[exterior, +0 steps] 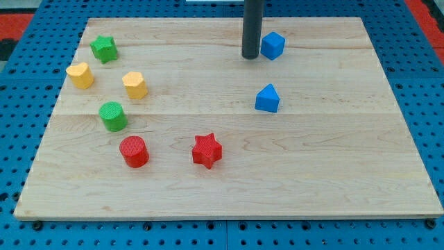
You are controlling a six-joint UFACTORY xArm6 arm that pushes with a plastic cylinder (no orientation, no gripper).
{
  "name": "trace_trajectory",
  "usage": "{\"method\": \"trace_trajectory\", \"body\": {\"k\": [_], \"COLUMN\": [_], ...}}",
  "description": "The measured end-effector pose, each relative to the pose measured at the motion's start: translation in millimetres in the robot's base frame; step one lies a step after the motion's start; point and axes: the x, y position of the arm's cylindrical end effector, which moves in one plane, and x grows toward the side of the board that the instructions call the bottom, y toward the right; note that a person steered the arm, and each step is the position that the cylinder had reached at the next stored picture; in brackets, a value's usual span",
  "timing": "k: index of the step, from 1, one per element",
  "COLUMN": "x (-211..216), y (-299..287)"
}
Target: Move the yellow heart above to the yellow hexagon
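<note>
The yellow heart (135, 85) lies at the view's left part of the wooden board (333, 160). The yellow hexagon (80, 75) lies to its right and slightly lower in the view, with a gap between them. My tip (250, 57) stands near the view's top centre, far to the right of both yellow blocks. It is just left of a blue cube (272, 46), close to it or touching it; I cannot tell which.
A green star (104, 48) lies above and between the yellow blocks. A green cylinder (113, 116) lies below the heart. A red cylinder (134, 151) and a red star (207, 151) lie lower. A blue triangular block (267, 98) lies below my tip.
</note>
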Motion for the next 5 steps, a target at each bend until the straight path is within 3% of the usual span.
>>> {"method": "trace_trajectory", "body": {"k": [1, 2, 4, 5], "x": [25, -22, -26, -8], "y": [-39, -76, -227, -234]}}
